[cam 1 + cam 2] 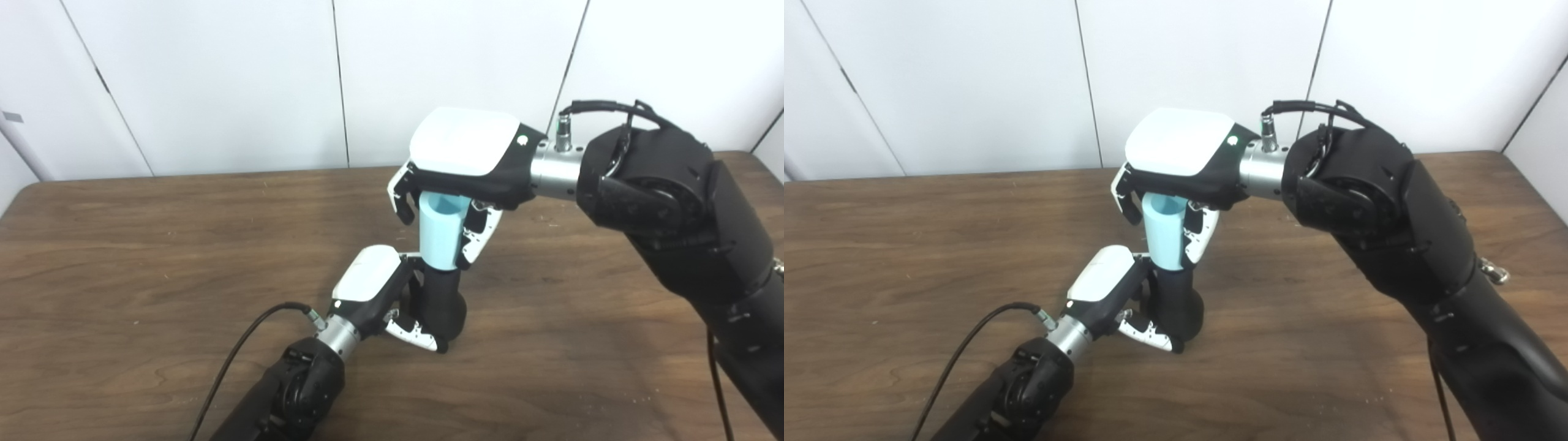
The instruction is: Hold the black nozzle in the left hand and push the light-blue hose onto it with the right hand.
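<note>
While my left hand (392,294) wraps the black nozzle (442,300) standing upright on the counter (153,257), my right hand (459,165) grips the light-blue hose (438,236) from above, its lower end sitting on the nozzle's top, directly over my left hand.

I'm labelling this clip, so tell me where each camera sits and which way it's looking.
Left eye view: on the head, looking down at the wooden table; both arms show, left hand holding the black nozzle.
Right eye view: just beside it, same downward look; right hand grips the blue hose.
Shared: both show the same scene, slightly offset.
</note>
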